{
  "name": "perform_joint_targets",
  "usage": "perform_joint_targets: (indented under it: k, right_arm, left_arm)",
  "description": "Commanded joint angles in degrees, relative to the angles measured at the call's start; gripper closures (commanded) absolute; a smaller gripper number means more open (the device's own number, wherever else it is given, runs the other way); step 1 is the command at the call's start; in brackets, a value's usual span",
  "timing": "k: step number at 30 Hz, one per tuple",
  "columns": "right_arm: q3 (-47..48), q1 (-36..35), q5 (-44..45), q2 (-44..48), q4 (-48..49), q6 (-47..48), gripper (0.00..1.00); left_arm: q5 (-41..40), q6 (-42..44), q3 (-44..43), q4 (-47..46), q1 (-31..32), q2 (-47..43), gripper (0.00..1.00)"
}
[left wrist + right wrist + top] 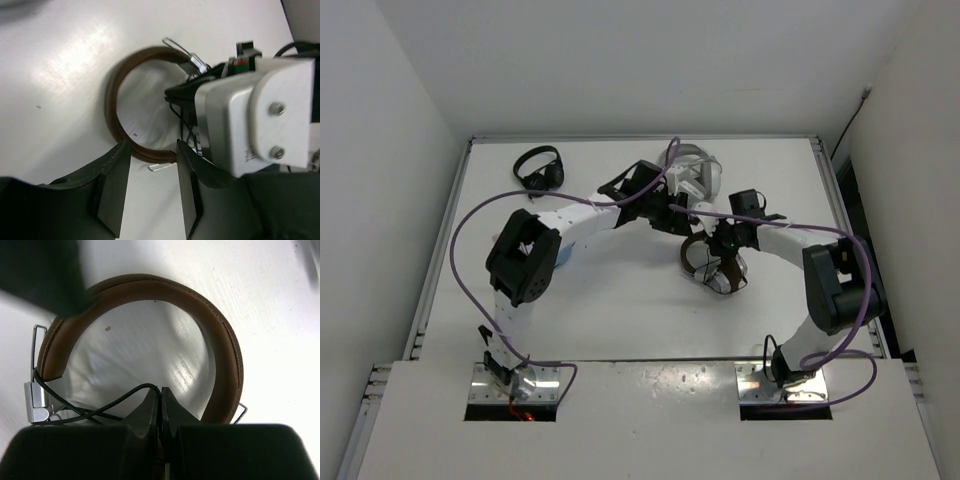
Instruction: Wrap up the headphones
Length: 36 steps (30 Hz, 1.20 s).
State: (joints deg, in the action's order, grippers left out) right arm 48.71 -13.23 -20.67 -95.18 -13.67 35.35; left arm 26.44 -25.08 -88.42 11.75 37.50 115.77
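Observation:
The headphones (698, 258) lie flat at the table's middle right, brown headband (222, 330) arched, with a silver slider (36, 400). Their thin black cable (95, 409) loops from the slider side to my right gripper (161, 390), which is shut on it inside the headband's arc. My right gripper (722, 250) sits over the headphones. My left gripper (150, 192) is open and empty, its fingertips just short of the headband's rim (112, 110); it hovers at the headphones' far-left side (675, 215). The earcups show just in front of my right gripper.
Larger white-grey headphones (698, 170) lie at the back centre, just behind the left gripper. Small all-black headphones (540, 168) lie at the back left. The right arm's wrist (255, 115) crowds the left wrist view. Raised rails edge the table (620, 310).

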Motion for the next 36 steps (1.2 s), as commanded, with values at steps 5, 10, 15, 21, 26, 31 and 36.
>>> perform_joint_targets:
  k: [5,10,15,21,26,31,36]
  right_arm:
    - [2.0,0.0,-0.8,1.2,-0.2,-1.9,0.99]
    - [2.6,0.0,-1.3,1.8,-0.7,-2.4,0.99]
    - [3.1,0.0,-1.9,2.4,-0.7,-2.9,0.99]
    - [3.1,0.0,-3.0,3.1,-1.3,-4.1,0.99]
    - [3.1,-0.6,-1.9,3.1,-1.3,-4.6,0.87]
    - [3.1,-0.6,-1.9,3.6,-1.3,-4.6,0.79]
    - [3.7,0.5,-1.9,6.0,-2.7,-4.1,0.71]
  left_arm:
    - [7.7,-4.8,3.3,-5.3,1.6,1.9,0.61]
    - [8.3,-5.9,2.1,-5.9,3.3,3.8,0.61]
    - [9.9,-8.6,2.1,-7.7,3.8,5.7,0.61]
    - [12.2,-13.4,3.3,-12.6,4.3,6.8,0.61]
    - [13.0,-15.3,2.7,-14.6,4.9,8.3,0.58]
    - [10.8,-14.1,2.7,-12.5,4.9,8.3,0.58]
    - [9.5,-13.1,2.7,-11.5,4.9,7.8,0.58]
